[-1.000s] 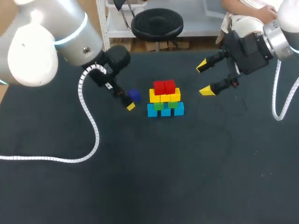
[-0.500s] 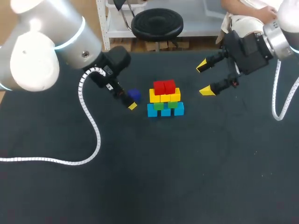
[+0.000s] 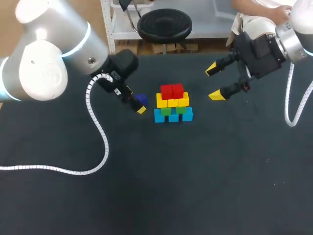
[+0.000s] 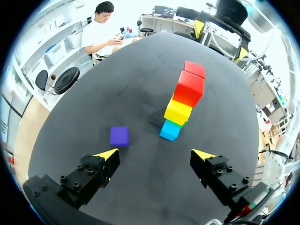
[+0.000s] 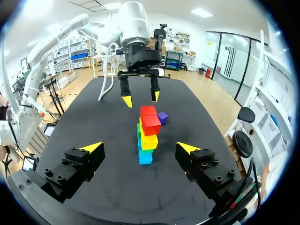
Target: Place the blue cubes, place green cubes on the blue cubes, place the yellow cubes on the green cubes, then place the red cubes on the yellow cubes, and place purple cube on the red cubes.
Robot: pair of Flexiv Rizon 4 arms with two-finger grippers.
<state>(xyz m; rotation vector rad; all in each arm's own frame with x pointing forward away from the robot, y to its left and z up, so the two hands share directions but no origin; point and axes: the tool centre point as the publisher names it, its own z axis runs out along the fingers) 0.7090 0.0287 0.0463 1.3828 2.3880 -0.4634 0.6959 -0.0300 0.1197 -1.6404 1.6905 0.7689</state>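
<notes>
One small purple cube (image 4: 119,135) lies on the dark desk (image 4: 150,190) just ahead of my left pincer (image 4: 156,154), which gapes open. I'd centre the pincer over it before closing, clear of the multicoloured cube stack (image 4: 185,101).

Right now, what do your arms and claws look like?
Left arm and right arm are glossy silver-white, rounded; the left shows a thin blue ring. The left claw and right claw are black, bolted, with yellow wedge tips. A white ribbed cable trails from each.
</notes>
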